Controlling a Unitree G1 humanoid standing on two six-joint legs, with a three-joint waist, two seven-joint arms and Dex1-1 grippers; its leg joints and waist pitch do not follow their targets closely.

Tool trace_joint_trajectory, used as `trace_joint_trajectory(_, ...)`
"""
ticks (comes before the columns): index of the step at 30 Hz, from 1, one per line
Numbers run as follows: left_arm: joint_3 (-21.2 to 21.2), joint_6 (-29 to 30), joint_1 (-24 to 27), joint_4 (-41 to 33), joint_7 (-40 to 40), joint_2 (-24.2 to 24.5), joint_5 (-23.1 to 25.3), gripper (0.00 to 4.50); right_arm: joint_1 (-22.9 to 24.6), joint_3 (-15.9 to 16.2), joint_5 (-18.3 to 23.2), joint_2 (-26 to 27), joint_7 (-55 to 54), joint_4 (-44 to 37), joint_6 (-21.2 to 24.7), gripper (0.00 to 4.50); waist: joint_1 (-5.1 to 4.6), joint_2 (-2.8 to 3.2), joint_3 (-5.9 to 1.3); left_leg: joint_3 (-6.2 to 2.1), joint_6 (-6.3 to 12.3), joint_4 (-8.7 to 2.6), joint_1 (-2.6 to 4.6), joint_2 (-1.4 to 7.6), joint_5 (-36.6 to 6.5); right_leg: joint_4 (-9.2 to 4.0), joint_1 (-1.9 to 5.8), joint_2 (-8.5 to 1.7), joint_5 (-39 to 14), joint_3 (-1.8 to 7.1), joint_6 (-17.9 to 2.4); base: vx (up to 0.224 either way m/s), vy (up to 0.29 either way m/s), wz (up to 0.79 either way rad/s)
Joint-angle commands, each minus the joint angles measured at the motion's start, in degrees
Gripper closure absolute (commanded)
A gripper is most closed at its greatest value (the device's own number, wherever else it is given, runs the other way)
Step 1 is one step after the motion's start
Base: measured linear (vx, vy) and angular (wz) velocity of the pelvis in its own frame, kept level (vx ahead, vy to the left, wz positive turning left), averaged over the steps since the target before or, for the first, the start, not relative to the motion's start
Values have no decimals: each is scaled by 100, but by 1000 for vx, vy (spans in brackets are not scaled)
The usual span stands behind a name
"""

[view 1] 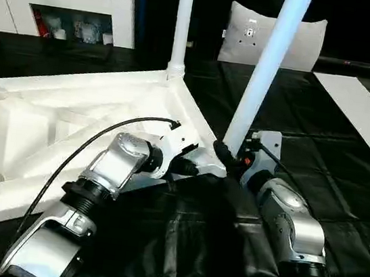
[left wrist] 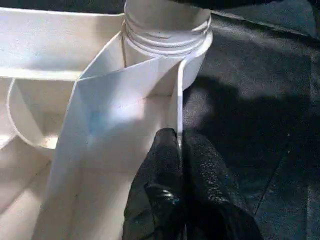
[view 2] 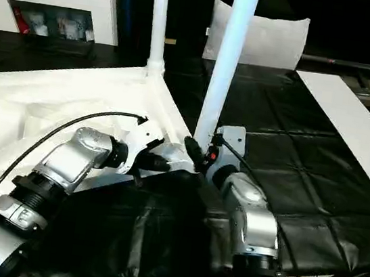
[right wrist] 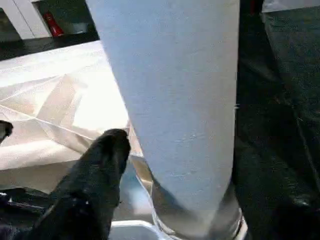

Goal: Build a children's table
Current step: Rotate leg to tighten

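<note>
I am pinching the rim of the inverted table top point(view 1: 56, 128) with my left hand point(left wrist: 179, 150) while my right hand point(view 1: 227, 156), its spread unclear, is seating a second leg point(view 1: 266, 67) beside the fitted leg point(view 1: 182, 22).

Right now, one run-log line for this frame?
left hand: shut on table top rim | right hand: around near-corner leg, grip unclear | far-corner leg: upright in its socket
</note>
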Motion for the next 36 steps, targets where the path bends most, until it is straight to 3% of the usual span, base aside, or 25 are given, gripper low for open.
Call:
trace_joint_trajectory(1, -256, -297, -39, -350, -329, -140, -174, 450, 51, 365, 173, 58, 296, -40, 45, 91, 49, 59, -412, -37, 319, -379, -25, 147, -735, -427, 371, -421, -1602, 361, -857, 0, 0, 0)
trace_joint_trajectory(6, -429, -853, 105, -280, -758, 297, -92, 450, 179, 250, 315, -365, 885, -236, -156, 48, 81, 38, -403, -23, 345, -377, -13, 150, -752, -422, 377, -423, -1566, 375, -882, 0, 0, 0)
trace_joint_trajectory(7, -481, -1162, 140, -251, -1108, 480, -130, 450, 194, 272, 391, -689, 1391, -249, -253, 42, 81, 41, -401, -17, 352, -378, -17, 152, -758, -422, 373, -427, -1580, 378, -883, 0, 0, 0)
trace_joint_trajectory(11, -523, -1315, 155, -234, -1387, 628, -155, 450, 200, 354, 433, -1016, 1890, -249, -342, 6, 182, 50, -389, -6, 341, -377, 34, 171, -866, -437, 338, -430, -1729, 380, -858, 0, 0, 0)
trace_joint_trajectory(14, -755, -1741, 198, -292, -2212, 1022, -265, 450, 148, 605, 562, -1810, 3185, -233, -513, 6, 255, 53, -391, -10, 342, -385, 48, 190, -893, -420, 345, -428, -1701, 389, -862, 0, 0, 0)
trace_joint_trajectory(17, -896, -2070, 165, -220, -2535, 1202, -228, 450, 87, 756, 638, -2149, 3834, -191, -605, 6, 301, 43, -398, -3, 374, -376, 41, 183, -903, -390, 355, -429, -1529, 391, -960, 0, 0, 0)
trace_joint_trajectory(22, -1024, -2385, 80, -98, -3009, 1378, -196, 450, -17, 951, 794, -2512, 4734, -76, -620, 6, 325, 6, -396, -12, 381, -369, 18, 184, -858, -402, 363, -445, -1803, 385, -870, 0, 0, 0)
trace_joint_trajectory(24, -1084, -2521, 7, -62, -3267, 1442, -204, 450, -117, 1122, 827, -2676, 5194, 35, -613, 40, 326, 9, -391, -7, 373, -365, 28, 179, -881, -416, 352, -436, -1871, 376, -876, 0, 0, 0)
trace_joint_trajectory(26, -1130, -2590, -37, -41, -3387, 1479, -224, 450, -173, 1238, 856, -2764, 5419, 99, -594, 40, 342, 8, -394, -7, 369, -363, 29, 192, -862, -400, 353, -437, -1831, 381, -906, 0, 0, 0)
trace_joint_trajectory(36, -1202, -2789, -31, -117, -3776, 1556, -339, 450, -290, 1606, 724, -2790, 5890, 373, -763, 128, 422, -4, -401, -1, 321, -357, 26, 201, -814, -376, 346, -432, -1815, 376, -901, 0, 0, 0)
